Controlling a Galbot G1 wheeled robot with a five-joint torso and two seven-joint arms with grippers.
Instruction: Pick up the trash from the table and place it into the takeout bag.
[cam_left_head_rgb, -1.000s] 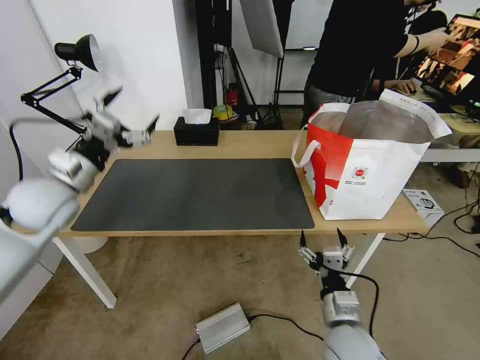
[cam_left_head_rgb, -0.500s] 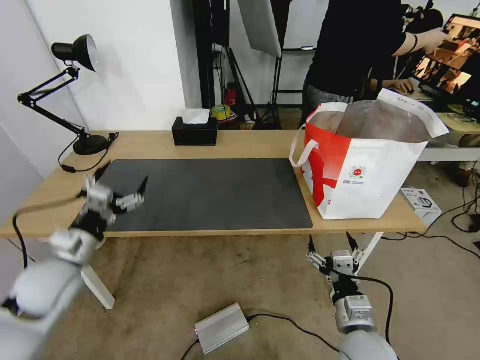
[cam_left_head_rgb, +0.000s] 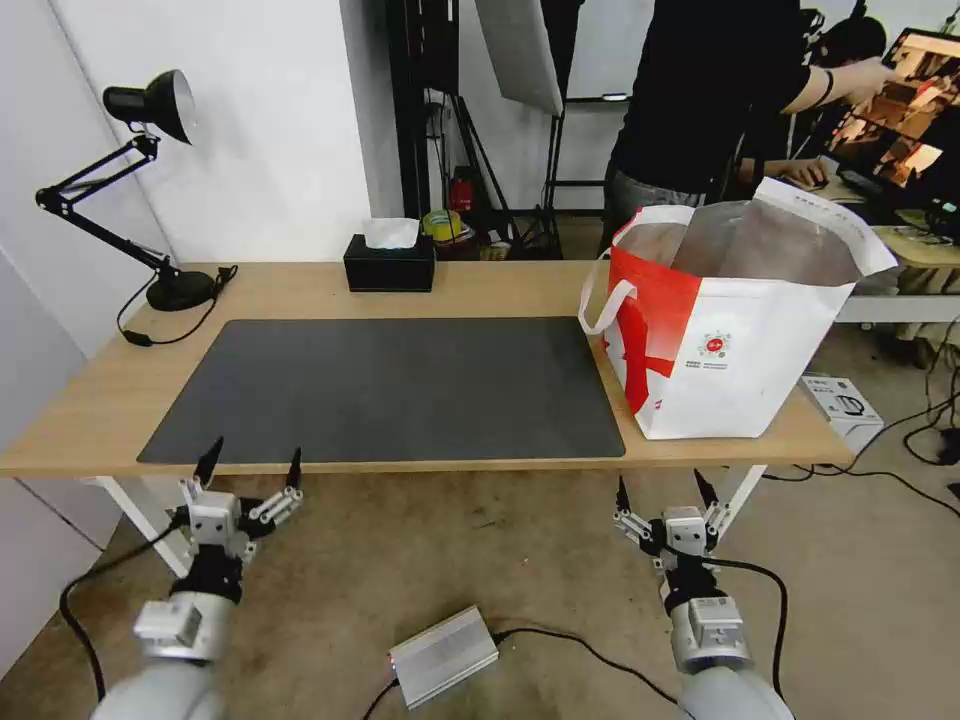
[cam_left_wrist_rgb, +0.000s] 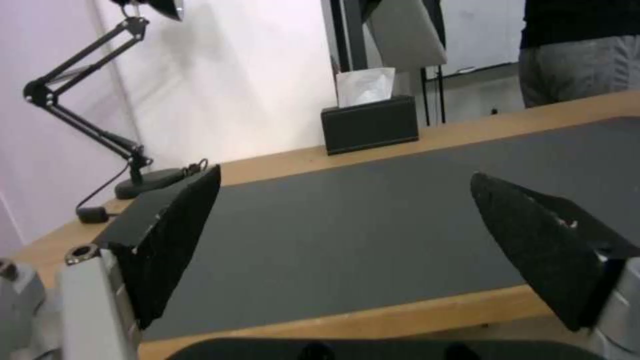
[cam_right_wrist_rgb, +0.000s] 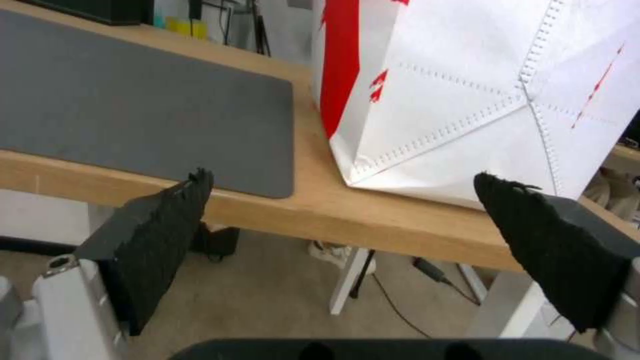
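though both of my arms are in front of the near edge of the table (cam_left_head_rgb: 480, 290), the relation that matters is how each stands to the takeout bag (cam_left_head_rgb: 725, 330). nearest me, my left gripper (cam_left_head_rgb: 250, 463) sits low at about 7 o'clock in the head view, just above the table's front lip, its jaws spread wide and holding nothing. my right gripper (cam_left_head_rgb: 660, 488) sits at about 5 o'clock, also in front of the front edge, jaws likewise parted and empty.

from the left wrist view my left gripper (cam_left_wrist_rgb: 343, 215) looks out at 12 o'clock across the dark grey mat (cam_left_wrist_rgb: 400, 220), which lies bare in front of it. from the right wrist view my right gripper (cam_right_wrist_rgb: 340, 220) faces the corner of the mat (cam_right_wrist_rgb: 133, 105) and the white-and-red wall of the takeout bag (cam_right_wrist_rgb: 467, 100), which stands up and off toward 1 o'clock.

farther out, the mat (cam_left_head_rgb: 390, 385) carries no bowl or cup that i can see, so i judge the trash is already inside the bag, though its contents are hidden from me. the bag stands upright at the table's right end, mouth open, its long side running away from me. my right arm is plainly the nearer one to it; my left is well apart.

at the far edge sit the black tissue box (cam_left_head_rgb: 390, 262) and the desk lamp (cam_left_head_rgb: 150, 190).
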